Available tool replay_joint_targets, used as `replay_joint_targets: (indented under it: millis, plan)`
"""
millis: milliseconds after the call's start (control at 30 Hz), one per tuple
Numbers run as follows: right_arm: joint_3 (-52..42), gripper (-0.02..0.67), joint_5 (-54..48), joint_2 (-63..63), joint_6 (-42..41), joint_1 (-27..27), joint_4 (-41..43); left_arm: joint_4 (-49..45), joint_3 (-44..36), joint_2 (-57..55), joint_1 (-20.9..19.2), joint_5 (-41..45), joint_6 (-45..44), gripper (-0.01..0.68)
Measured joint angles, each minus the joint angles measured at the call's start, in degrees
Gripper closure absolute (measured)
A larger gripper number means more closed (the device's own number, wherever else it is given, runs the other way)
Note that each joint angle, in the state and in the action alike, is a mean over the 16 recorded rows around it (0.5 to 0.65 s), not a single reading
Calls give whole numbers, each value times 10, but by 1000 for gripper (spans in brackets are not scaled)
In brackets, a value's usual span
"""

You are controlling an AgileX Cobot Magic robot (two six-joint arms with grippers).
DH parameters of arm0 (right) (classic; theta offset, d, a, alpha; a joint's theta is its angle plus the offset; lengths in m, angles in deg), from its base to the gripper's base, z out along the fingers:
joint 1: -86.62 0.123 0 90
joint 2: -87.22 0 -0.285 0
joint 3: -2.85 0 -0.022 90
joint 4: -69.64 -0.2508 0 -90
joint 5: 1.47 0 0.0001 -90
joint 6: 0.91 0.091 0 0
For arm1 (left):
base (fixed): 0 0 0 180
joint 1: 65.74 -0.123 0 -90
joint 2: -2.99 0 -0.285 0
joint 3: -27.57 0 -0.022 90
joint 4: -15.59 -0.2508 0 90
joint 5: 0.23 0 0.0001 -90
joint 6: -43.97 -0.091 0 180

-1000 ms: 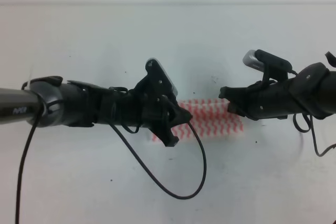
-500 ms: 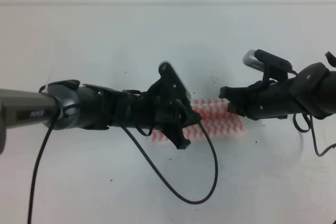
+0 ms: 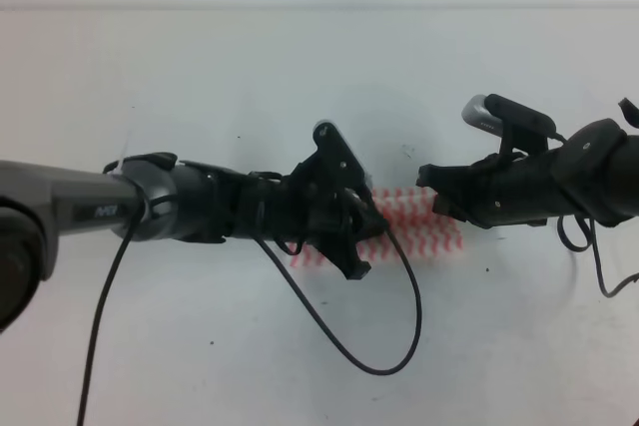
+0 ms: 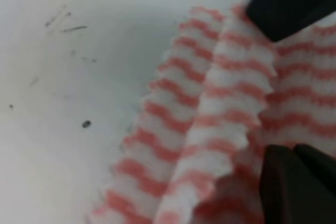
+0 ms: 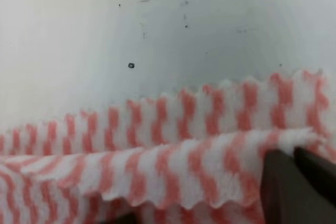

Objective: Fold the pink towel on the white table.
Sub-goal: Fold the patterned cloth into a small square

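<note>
high view: the towel (image 3: 424, 231) lies folded mid-counter (image 3: 200, 77), between the left pincer (image 3: 361, 236) and right pincer (image 3: 431, 192); a cable (image 3: 384, 346) loops in front.
left wrist: pincer grips a raised towel (image 4: 210, 108) layer.
right wrist: pincer pinches a towel (image 5: 157, 171) fold.

White table (image 3: 200, 77), plain, a few dark specks.
Pink towel (image 3: 424, 229) lies on it right of centre, folded into a layered strip.
</note>
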Motion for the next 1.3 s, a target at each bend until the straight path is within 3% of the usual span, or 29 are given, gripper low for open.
replay_joint_targets:
  millis: [1300]
  plan:
    - [0,625,28,8,0,0,-5,32,33,-14,0,-51,-48,673]
